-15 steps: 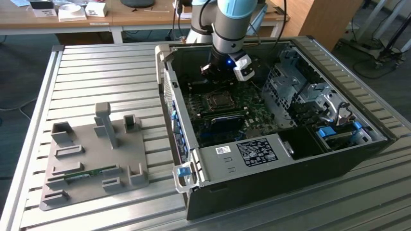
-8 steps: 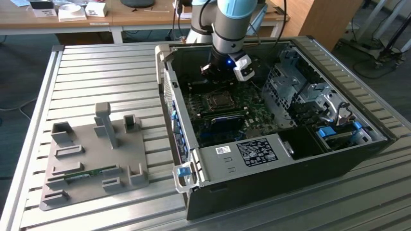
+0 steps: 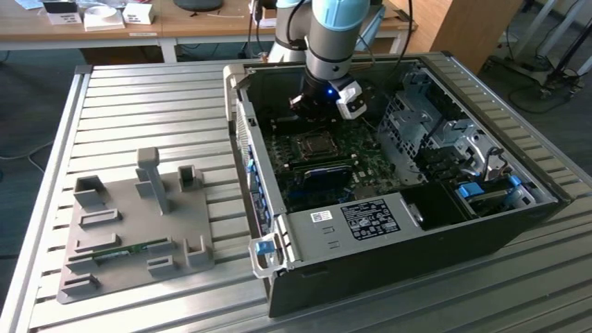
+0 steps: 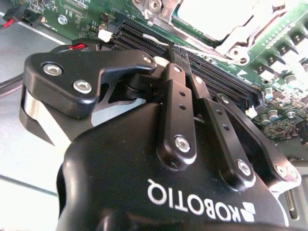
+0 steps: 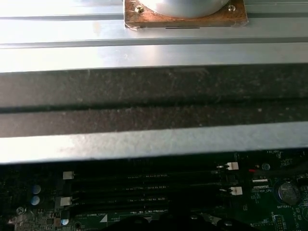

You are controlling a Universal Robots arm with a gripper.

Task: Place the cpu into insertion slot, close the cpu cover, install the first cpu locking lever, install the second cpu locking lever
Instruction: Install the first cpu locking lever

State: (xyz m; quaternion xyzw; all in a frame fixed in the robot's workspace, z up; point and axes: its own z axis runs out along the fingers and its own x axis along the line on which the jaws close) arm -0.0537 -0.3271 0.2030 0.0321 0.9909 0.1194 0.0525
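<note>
Currently the gripper (image 4: pixel 178 52) hangs inside the open computer case (image 3: pixel 389 270), over the motherboard (image 3: pixel 370 163) near the case's far edge, with its fingers (image 4: pixel 176 101) pressed together and nothing visible between them. In the second wrist view the tips sit just above the memory slots (image 4: pixel 219 82), close beside the socket. The cpu (image 4: pixel 216 14) appears to be seated in the insertion slot (image 3: pixel 298 144), and the cpu cover (image 4: pixel 243 34) appears to lie down around it, so the step in hand is judged to be the locking-lever work. Whether either lever is latched cannot be told. This step calls for exact tip placement on a thin part, clear of the memory slots. The case rests towards the table's (image 3: pixel 157 104) right edge in the exterior view. A grey fixture plate (image 3: pixel 120 277) near the opposite edge carries a green strip (image 3: pixel 120 251) in one of its holders.
</note>
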